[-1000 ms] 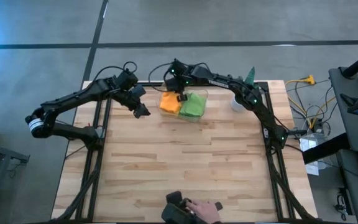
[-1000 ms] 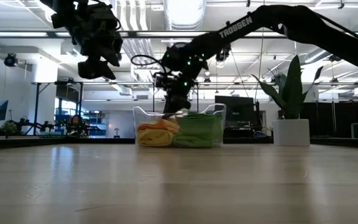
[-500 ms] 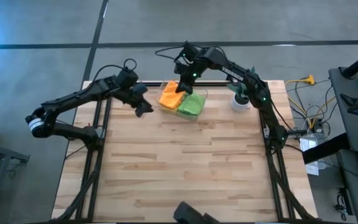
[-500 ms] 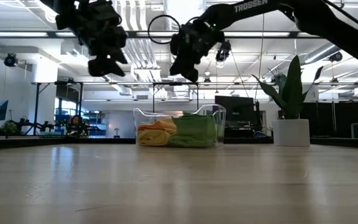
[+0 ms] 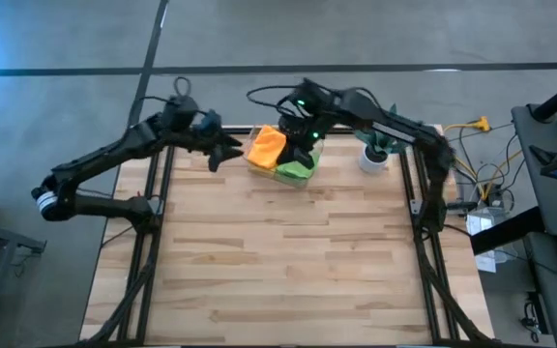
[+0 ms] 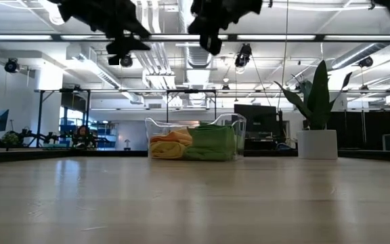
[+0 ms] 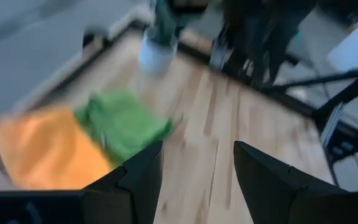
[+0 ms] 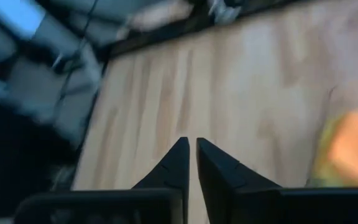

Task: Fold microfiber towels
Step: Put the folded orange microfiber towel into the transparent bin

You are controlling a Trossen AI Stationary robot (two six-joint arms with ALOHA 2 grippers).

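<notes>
Surface: wooden table (image 5: 288, 251); clear bin (image 5: 309, 176) upper centre held orange towel (image 5: 265, 148), green towel (image 5: 296, 170).
Nearest: my right gripper (image 5: 298, 155), fingers together, empty, above them.
Left gripper (image 5: 222, 152): apart, beside.

You find no legible text, label, brand, number or sign in any of the four current views
</notes>
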